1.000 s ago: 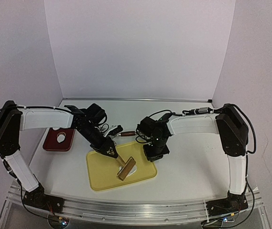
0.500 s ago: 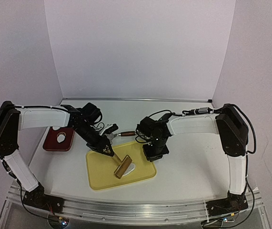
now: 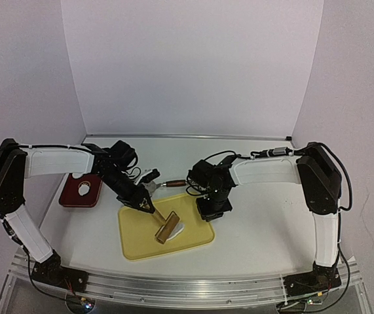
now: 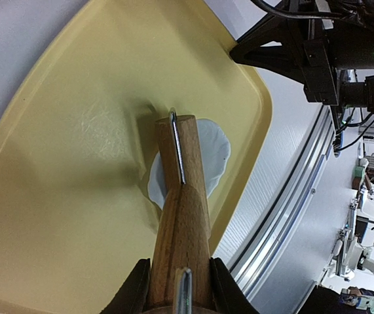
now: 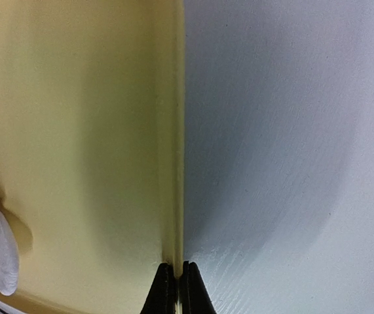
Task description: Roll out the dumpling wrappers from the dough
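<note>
The yellow tray (image 3: 134, 250) lies on the table (image 3: 259, 222) and holds one dumpling wrapper (image 4: 217, 152), a thin white disc right of the tray's middle. A wooden roller (image 4: 184, 196) lies across it, covering its left part. The left pincer (image 4: 181, 294) is clamped on the roller's handle. The right pincer (image 5: 173, 288) is closed, fingers together at the tray's right rim. Left of the yellow tray, a red tray (image 3: 71, 197) holds a white lump (image 3: 84, 189).
</note>
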### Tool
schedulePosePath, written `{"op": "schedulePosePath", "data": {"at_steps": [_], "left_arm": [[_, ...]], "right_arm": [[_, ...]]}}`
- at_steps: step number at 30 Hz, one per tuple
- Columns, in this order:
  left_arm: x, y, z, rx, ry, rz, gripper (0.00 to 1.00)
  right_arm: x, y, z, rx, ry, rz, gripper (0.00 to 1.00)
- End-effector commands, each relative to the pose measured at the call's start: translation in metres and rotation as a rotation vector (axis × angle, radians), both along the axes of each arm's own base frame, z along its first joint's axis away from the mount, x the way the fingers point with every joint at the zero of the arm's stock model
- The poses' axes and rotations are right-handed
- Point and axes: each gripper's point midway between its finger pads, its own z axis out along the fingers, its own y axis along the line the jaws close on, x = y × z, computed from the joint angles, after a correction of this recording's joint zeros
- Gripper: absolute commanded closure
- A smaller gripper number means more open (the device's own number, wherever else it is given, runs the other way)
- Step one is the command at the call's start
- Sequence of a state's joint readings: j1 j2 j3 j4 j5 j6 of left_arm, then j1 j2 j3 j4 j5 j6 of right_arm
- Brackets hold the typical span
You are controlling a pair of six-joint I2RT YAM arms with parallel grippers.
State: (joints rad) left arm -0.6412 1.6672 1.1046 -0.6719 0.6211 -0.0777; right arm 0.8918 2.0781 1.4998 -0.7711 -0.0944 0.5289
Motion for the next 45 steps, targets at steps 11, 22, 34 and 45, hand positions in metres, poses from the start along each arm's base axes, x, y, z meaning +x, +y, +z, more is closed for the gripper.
{"op": "schedulePosePath", "data": {"at_steps": [11,22,34,45], "left_arm": [[0.021,0.096,-0.067,0.466,-0.068,0.128,1.0],[0.024,0.098,-0.066,0.449,-0.059,0.141,1.0],[0.007,0.078,-0.072,0.426,-0.02,0.092,1.0],[-0.012,0.042,-0.091,0.416,0.003,0.04,1.0]], "right_arm": [[0.009,-0.014,0.019,-0.03,-0.039,-0.03,1.0],[0.01,-0.015,0.019,-0.03,-0.037,-0.033,1.0],[0.012,-0.009,0.015,-0.017,-0.03,-0.032,1.0],[0.011,-0.011,0.018,-0.011,-0.034,-0.038,1.0]]}}
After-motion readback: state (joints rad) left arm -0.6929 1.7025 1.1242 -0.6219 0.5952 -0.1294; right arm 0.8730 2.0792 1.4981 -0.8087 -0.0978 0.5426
